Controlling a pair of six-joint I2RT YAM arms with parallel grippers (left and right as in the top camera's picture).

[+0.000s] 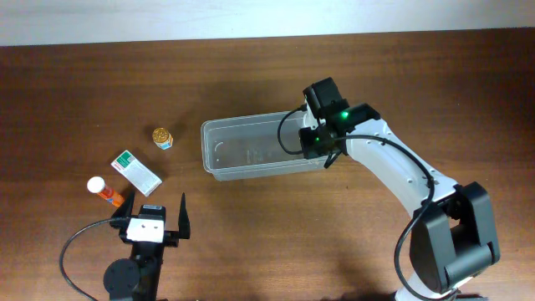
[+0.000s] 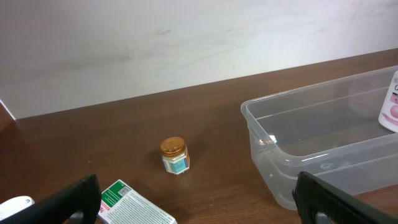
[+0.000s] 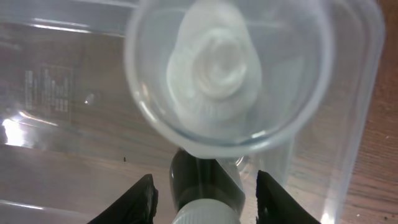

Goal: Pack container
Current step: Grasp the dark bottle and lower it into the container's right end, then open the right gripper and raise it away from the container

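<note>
My right fingers (image 1: 320, 140) sit over the bottle (image 2: 389, 102) at the container's (image 1: 251, 122) three o'clock end, grip unclear, so I'd release low, lift straight; left fingers (image 1: 159, 207) spread, empty.

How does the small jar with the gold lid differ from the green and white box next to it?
The jar is round with a gold lid; the box is rectangular, green and white. The jar stands upright; the box lies flat. The jar is smaller than the box. Both rest on the table, outside the container.
</note>
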